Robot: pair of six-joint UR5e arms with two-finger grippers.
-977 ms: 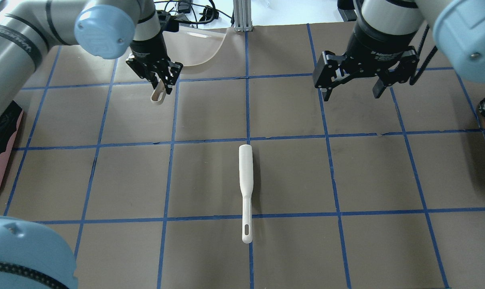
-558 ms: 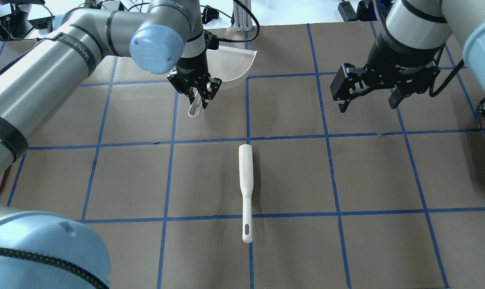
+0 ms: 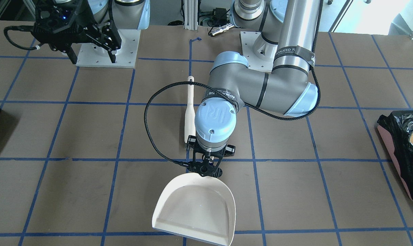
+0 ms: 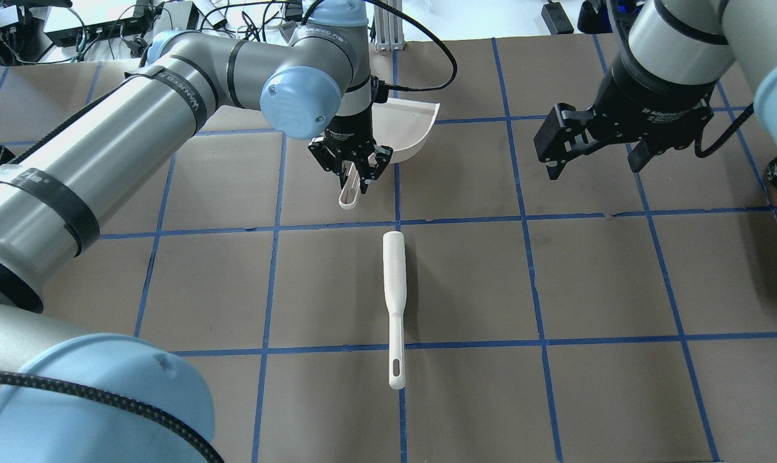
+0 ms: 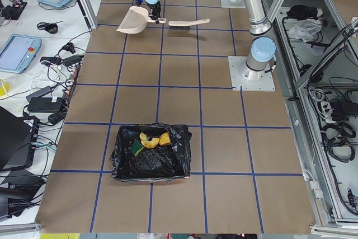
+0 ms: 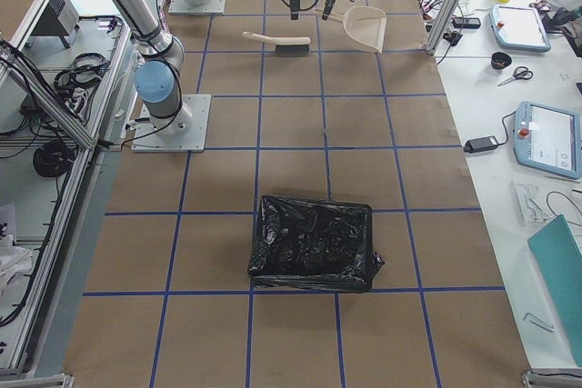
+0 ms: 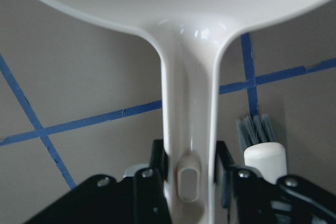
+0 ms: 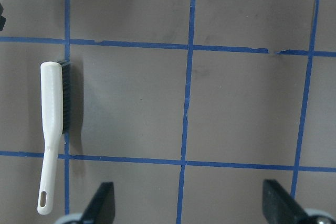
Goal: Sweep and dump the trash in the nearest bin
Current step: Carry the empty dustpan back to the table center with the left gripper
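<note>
My left gripper (image 4: 356,180) is shut on the handle of the white dustpan (image 4: 404,128), which looks empty in the front view (image 3: 196,208). The wrist view shows the fingers (image 7: 149,182) clamping the handle. My right gripper (image 4: 594,170) is open and empty above the table. The three trash items lie inside the black-lined bin (image 5: 151,163): the yellow-and-green sponge (image 5: 137,148), the golden-brown lump (image 5: 150,141) and the pale yellow crescent (image 5: 165,137).
A white hand brush (image 4: 394,283) lies on the table between the arms, its bristle end close to the dustpan handle (image 7: 257,132). The left bin shows at the front view's right edge (image 3: 402,133). A second black-lined bin (image 6: 314,243) stands at my right end.
My left arm has carried the dustpan to the right and nearer, toward the table's middle line and the brush. My right gripper has shifted slightly right and stayed open.
</note>
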